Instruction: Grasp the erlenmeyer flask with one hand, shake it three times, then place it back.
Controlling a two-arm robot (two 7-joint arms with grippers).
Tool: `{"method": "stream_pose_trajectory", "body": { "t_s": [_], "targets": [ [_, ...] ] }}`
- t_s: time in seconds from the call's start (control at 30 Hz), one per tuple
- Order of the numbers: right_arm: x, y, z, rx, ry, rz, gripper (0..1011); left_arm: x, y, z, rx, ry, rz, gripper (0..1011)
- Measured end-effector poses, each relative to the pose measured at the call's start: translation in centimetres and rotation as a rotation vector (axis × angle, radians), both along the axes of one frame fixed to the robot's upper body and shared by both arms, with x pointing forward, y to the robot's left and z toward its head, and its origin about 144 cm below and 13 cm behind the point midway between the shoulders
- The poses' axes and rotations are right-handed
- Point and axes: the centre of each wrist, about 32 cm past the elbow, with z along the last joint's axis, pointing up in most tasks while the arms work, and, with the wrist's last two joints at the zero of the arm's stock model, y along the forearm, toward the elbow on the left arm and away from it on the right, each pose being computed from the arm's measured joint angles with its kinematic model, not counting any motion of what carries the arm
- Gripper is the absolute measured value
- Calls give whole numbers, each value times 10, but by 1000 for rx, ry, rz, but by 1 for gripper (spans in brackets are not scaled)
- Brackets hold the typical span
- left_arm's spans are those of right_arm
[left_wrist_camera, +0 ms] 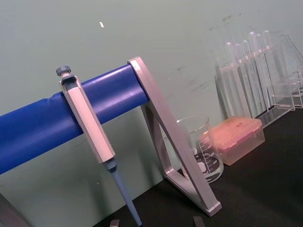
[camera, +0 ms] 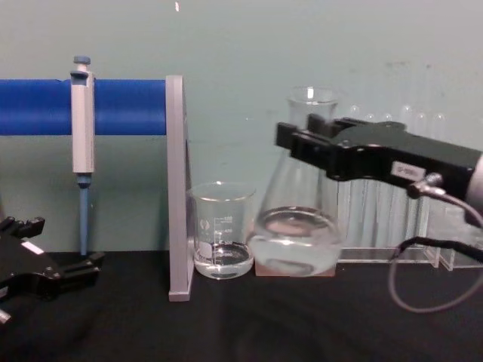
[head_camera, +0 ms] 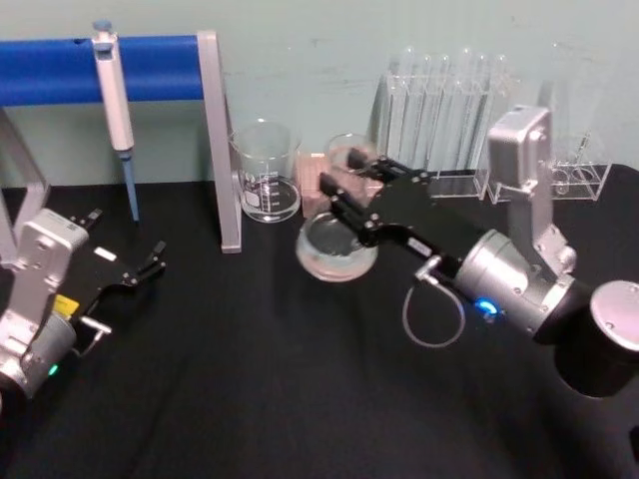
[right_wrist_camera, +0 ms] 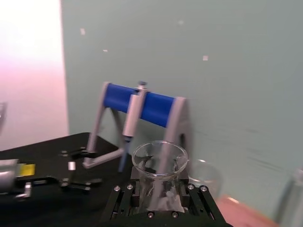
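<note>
My right gripper [head_camera: 344, 195] is shut on the neck of the erlenmeyer flask [head_camera: 336, 249], a clear conical flask with a little clear liquid in its wide base. In the chest view the flask [camera: 294, 234] hangs slightly tilted in that gripper [camera: 302, 147], its base low over the black table, just right of the beaker. The right wrist view looks down on the flask's flared rim [right_wrist_camera: 158, 161] between the black jaws. My left gripper [head_camera: 157, 257] rests open near the table's left side, far from the flask.
A glass beaker [head_camera: 268, 170] stands just left of the flask, beside the grey leg of a blue-barred stand [head_camera: 60, 70] with a pipette [head_camera: 115, 100] hanging on it. A pink box [head_camera: 312, 185] and a rack of test tubes [head_camera: 449, 110] stand behind.
</note>
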Motion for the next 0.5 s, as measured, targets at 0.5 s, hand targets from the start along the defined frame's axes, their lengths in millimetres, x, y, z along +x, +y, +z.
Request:
{"method": "stream_pose_trajectory", "body": {
  "t_s": [0.5],
  "targets": [
    [3, 8, 0, -10, 6, 37, 450, 0, 0, 0, 0, 0, 0, 1001]
  ]
}}
